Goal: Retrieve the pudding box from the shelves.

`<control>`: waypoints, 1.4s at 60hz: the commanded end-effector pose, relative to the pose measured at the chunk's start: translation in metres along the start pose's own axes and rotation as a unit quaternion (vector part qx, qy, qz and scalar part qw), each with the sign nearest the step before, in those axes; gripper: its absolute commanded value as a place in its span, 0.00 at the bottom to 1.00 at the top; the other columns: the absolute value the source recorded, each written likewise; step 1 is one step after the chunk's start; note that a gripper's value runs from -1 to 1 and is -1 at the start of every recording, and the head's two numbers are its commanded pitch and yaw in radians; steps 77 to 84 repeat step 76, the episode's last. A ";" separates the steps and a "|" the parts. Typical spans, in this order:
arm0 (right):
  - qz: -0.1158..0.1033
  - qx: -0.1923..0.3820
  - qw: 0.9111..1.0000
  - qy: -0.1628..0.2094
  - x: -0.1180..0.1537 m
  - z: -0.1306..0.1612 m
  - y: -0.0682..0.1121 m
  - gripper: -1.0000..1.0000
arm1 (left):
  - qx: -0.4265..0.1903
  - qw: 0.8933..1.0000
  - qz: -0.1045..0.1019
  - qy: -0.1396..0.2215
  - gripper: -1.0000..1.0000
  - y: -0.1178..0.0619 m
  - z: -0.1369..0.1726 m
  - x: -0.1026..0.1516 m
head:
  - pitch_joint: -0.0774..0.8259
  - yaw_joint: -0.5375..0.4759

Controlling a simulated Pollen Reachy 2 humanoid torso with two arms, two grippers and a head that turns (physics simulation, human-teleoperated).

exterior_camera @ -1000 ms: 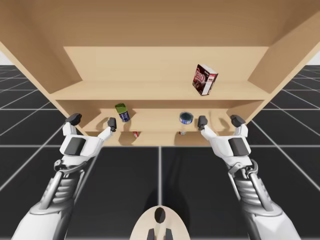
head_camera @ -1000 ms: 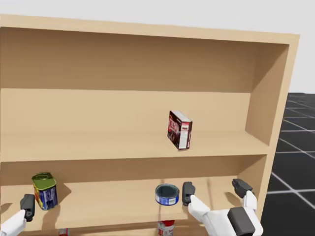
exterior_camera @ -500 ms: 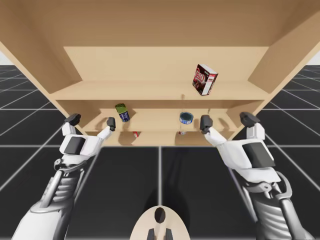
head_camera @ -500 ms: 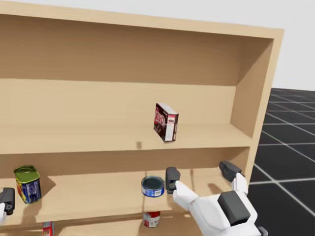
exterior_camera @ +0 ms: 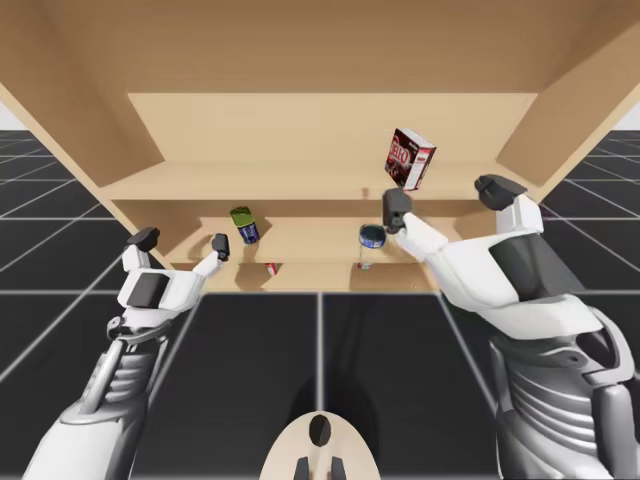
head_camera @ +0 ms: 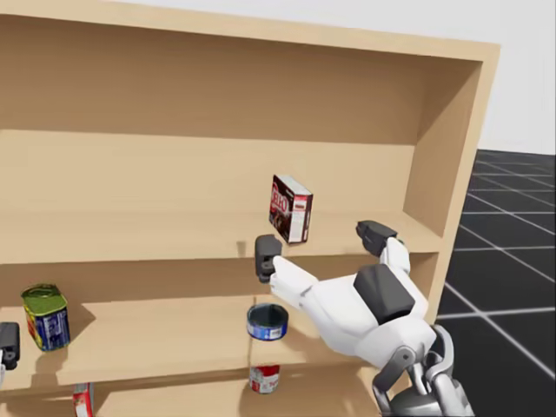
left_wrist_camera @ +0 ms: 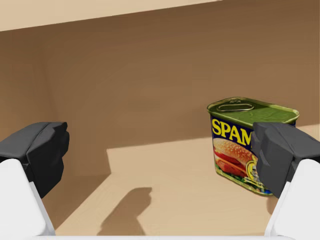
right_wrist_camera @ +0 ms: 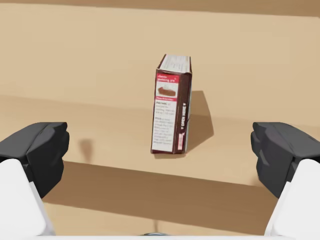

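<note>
Two grippers, both with fingers spread wide and holding nothing. The dark red pudding box stands upright on the upper board of the shelves, a narrow side turned outward. My right gripper hangs just in front of the box and slightly lower, with the box straight ahead and apart from both fingers. One board below the box sits a low blue round can, and lower again a small red can. My left gripper hovers well to the box's left, a board lower, with a green-topped rectangular tin ahead of one finger.
</note>
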 end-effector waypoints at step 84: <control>0.000 0.021 1.000 -0.006 0.041 -0.032 0.005 1.00 | 0.002 1.000 0.006 -0.005 0.00 0.001 0.002 0.002 | 0.29 0.31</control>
